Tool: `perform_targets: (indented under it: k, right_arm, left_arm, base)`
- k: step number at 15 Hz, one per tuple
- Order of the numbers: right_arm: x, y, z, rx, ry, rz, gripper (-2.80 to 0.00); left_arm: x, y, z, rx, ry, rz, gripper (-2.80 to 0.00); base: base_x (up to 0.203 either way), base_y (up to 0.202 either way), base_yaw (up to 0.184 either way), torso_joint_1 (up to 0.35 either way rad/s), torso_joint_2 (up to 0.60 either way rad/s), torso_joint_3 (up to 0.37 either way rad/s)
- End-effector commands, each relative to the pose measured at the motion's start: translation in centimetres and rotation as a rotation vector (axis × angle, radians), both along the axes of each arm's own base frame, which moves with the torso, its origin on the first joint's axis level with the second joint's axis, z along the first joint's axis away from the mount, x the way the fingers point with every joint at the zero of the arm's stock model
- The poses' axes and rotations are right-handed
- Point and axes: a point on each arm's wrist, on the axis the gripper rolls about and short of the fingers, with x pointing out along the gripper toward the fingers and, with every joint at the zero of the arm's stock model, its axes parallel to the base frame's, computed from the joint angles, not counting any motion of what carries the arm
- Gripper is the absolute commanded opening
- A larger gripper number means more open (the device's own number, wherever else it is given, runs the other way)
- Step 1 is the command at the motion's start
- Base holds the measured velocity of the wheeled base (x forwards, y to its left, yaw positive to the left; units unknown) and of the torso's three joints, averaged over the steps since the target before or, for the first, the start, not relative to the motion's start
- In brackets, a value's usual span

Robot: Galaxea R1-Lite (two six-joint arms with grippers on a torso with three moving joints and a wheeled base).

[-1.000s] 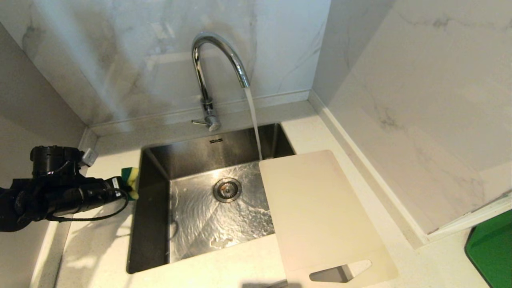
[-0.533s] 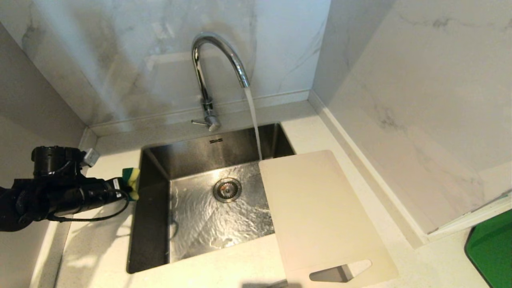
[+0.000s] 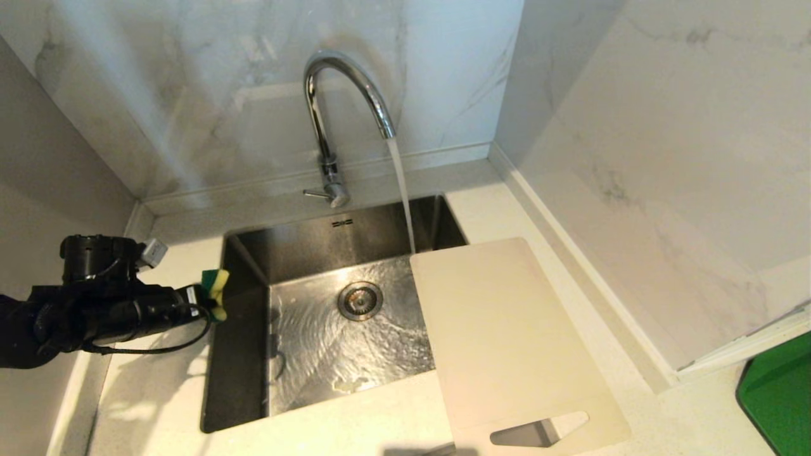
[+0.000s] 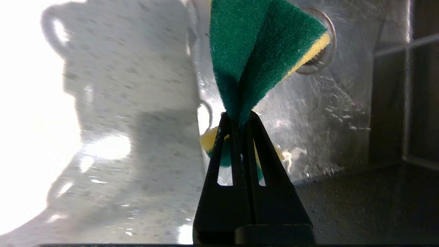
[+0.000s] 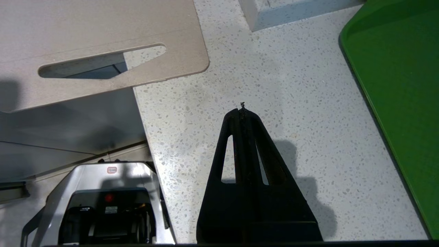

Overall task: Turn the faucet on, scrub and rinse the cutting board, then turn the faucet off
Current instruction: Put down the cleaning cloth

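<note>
The steel sink (image 3: 253, 253) in front of me holds a thin sheet of rippling water around its round drain (image 3: 360, 300), fed by a stream (image 3: 402, 190) falling from the faucet (image 3: 345, 88), whose small lever (image 3: 315, 194) sticks out to the side at its base. The cutting board (image 3: 507, 342) lies on the counter (image 3: 380, 411) at the sink's right, its far left corner overhanging the basin close to where the stream lands, and its handle slot (image 3: 538, 432) at the near end reaches out past the counter's front edge. My left gripper (image 3: 201, 297) is pinched tight on a green-and-yellow sponge (image 3: 217, 288), folding it between the fingers, and hovers at the sink's left rim; the left wrist view shows the sponge (image 4: 260, 51) fanned out above the wet basin. My right gripper (image 5: 242, 109) is closed on nothing, its fingertips pressed together above bare speckled counter, between the board's slotted end (image 5: 103, 65) and a green tray (image 5: 398, 85) lying well apart to the right. The basin between sponge and board is open, marble walls (image 3: 633, 158) close in behind and to the right, and the counter strip beside the board is narrow.
</note>
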Motion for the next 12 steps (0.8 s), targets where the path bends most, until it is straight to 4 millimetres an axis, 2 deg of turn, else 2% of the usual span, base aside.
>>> perform_targets:
  k: [1,9,12]
  right_arm:
    - [0.03,0.0,-0.05,-0.005,0.006,0.002,-2.8]
    - [0.03,-0.01,-0.05,-0.006,0.006,0.03,-2.8]
    - [-0.2,-0.01,-0.05,-0.005,-0.022,0.119,-2.8]
  left_arm:
    - [0.11,-0.52,-0.27,-0.003,0.006,-0.015,-2.8]
    - [0.18,-0.61,-0.82,0.0,0.021,-0.016,-2.8]
    - [0.19,-0.61,-0.83,0.002,0.021,-0.017,-2.8]
  base:
    - [0.0,0.0,0.0,0.0,0.0,0.0]
    - [0.0,0.0,0.0,0.0,0.0,0.0]
    - [0.0,0.0,0.0,0.0,0.0,0.0]
